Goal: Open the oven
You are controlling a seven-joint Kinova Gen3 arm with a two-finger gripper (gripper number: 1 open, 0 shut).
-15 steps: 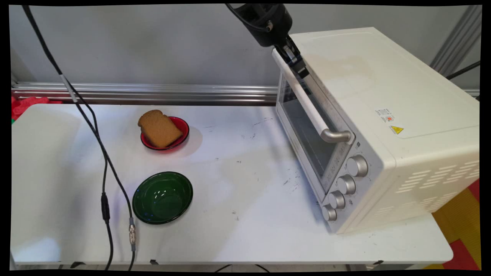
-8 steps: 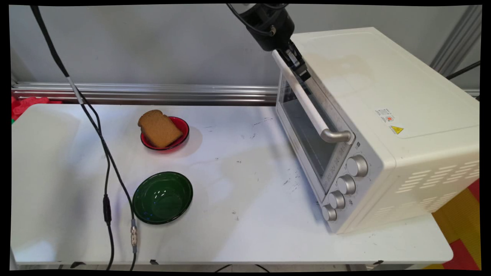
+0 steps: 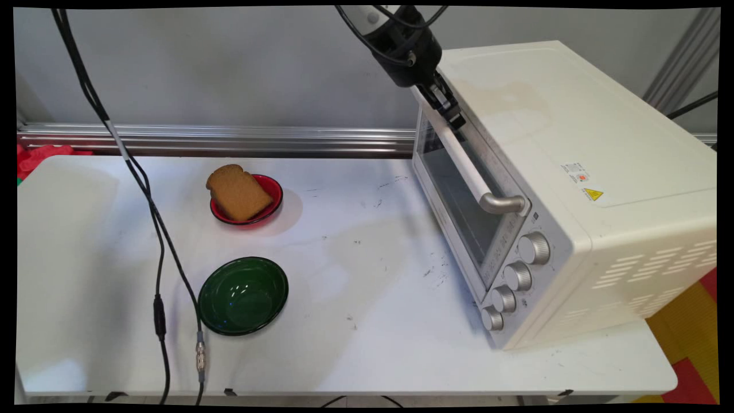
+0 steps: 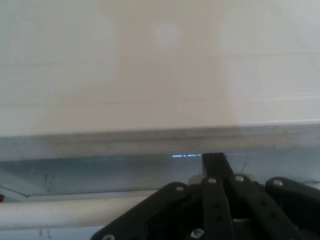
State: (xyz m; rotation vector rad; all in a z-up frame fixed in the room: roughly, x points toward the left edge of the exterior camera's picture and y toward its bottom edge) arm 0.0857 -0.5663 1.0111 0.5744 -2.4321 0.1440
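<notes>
A cream toaster oven [image 3: 573, 172] stands on the right of the table with its glass door closed. My gripper [image 3: 454, 116] is at the far upper end of the door's white bar handle [image 3: 467, 166], with the fingers pressed together and reaching past the bar towards the door's top edge. In the hand view the shut fingers [image 4: 212, 162] point at the seam under the oven's top panel. The handle [image 4: 65, 210] crosses low on the left and runs behind the linkage. Nothing is held between the fingers.
A slice of brown bread [image 3: 238, 192] lies on a small red plate [image 3: 275, 198] at mid-table. Nearer the front sits an empty green bowl [image 3: 243, 295]. Black cables [image 3: 155, 229] hang down on the left. The oven's knobs [image 3: 519, 275] face the table's middle.
The gripper has moved a little to the right and down, closer onto the handle's far end. The hanging cables have swung slightly. Nothing on the table has moved.
</notes>
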